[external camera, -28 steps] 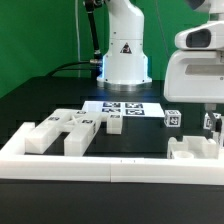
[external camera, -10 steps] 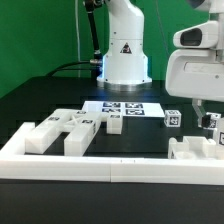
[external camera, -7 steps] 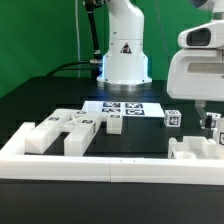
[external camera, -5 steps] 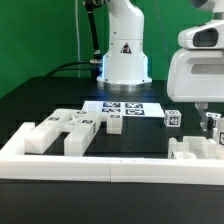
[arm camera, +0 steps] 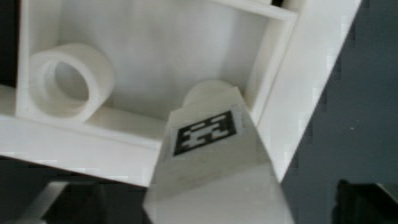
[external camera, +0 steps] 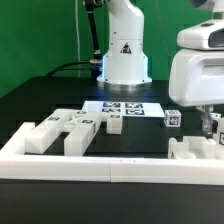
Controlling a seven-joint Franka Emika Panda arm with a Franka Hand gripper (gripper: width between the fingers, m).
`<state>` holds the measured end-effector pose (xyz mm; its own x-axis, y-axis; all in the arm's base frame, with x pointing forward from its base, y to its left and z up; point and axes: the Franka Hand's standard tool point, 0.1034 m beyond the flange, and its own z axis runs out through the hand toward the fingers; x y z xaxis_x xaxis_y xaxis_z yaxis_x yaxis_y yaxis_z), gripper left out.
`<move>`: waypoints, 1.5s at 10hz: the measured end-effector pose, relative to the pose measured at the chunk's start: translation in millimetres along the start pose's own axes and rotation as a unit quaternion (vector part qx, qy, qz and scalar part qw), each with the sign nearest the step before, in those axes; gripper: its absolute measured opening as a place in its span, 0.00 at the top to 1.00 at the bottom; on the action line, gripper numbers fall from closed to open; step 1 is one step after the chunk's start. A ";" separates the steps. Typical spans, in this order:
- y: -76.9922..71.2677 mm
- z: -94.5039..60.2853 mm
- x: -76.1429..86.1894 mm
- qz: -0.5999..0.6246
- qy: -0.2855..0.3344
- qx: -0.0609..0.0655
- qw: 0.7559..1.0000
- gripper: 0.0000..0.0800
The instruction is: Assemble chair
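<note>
Several chunky white chair pieces (external camera: 62,130) with small tags lie at the exterior view's left. Another white chair piece (external camera: 195,150) lies at the right, just behind the rail. My gripper (external camera: 212,128) hangs over it under the big white hand. In the wrist view a long white tagged piece (arm camera: 210,135) stands between my fingers (arm camera: 365,200), with a gap showing on each side. My gripper (arm camera: 214,205) looks open around it. Behind it is a white framed piece (arm camera: 178,40) with a round socket (arm camera: 68,80).
The marker board (external camera: 122,106) lies in the middle in front of the robot base (external camera: 124,50). A small tagged cube (external camera: 172,117) sits to its right. A long low white border rail (external camera: 100,165) runs along the front.
The hand has drifted slightly toward the exterior view's right over the right-hand piece. The pieces on the table have not moved.
</note>
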<state>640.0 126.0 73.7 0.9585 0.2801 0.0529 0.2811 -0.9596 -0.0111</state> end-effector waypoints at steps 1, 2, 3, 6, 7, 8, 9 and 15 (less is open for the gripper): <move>0.9 0.2 -0.1 0.001 0.000 0.000 1.000 0.41; 0.9 0.5 -0.3 0.001 0.000 0.000 1.000 0.41; 1.0 0.8 -0.5 0.003 -0.001 0.000 1.000 0.64; 0.8 0.9 -0.5 0.029 -0.001 0.001 1.000 0.64; 0.4 1.0 -0.4 0.080 -0.001 0.002 0.997 0.64; 1.2 1.1 -0.1 0.118 0.000 0.002 0.993 0.64; 1.2 1.2 0.2 0.175 0.000 0.003 0.985 0.64; 22.2 0.2 -5.5 0.399 0.000 -0.016 0.917 0.63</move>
<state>641.0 103.2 73.0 0.8578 -0.5123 0.0403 -0.5121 -0.8588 -0.0162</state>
